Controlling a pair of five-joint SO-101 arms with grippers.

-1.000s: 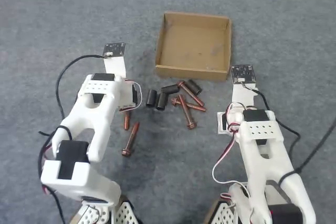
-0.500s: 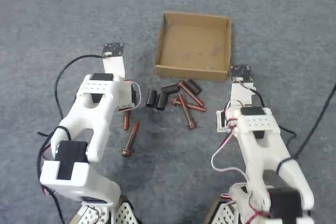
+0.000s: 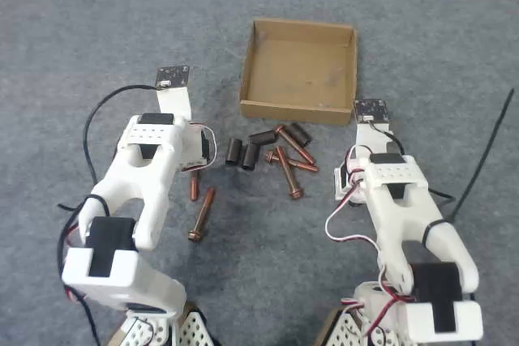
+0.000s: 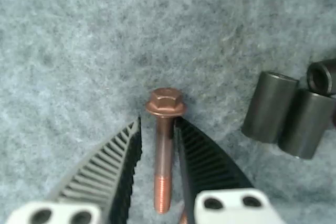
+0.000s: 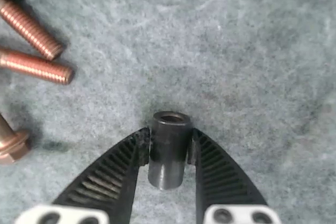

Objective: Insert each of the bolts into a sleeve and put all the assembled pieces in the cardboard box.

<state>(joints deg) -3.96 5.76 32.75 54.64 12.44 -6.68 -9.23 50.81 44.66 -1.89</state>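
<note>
A copper bolt [image 4: 164, 150] lies flat on the grey carpet [image 3: 438, 54] between the fingers of the left gripper [image 4: 157, 125]. One ribbed finger [image 4: 202, 161] rests against its shank and the other stands a thin gap off, so the jaws are apart and not clamped. The right gripper [image 5: 167, 141] is part open around a dark sleeve [image 5: 169, 153], with a finger on each side of it and its open bore facing away from the wrist. In the high view the straddled bolt sits at 8 o'clock of the heap of parts, with a second bolt [image 3: 202, 215] just beside it at 5 o'clock. The heap itself holds two sleeves lying side by side and touching each other, two further sleeves [image 3: 261, 137] lying on their sides, and three crossed bolts [image 3: 285, 169]. The cardboard box [image 3: 296, 111] stands at 12 o'clock of the heap, near it. The right arm [image 3: 397, 200] is at 4 o'clock of the heap and the left arm [image 3: 150, 172] at 8 o'clock.
</note>
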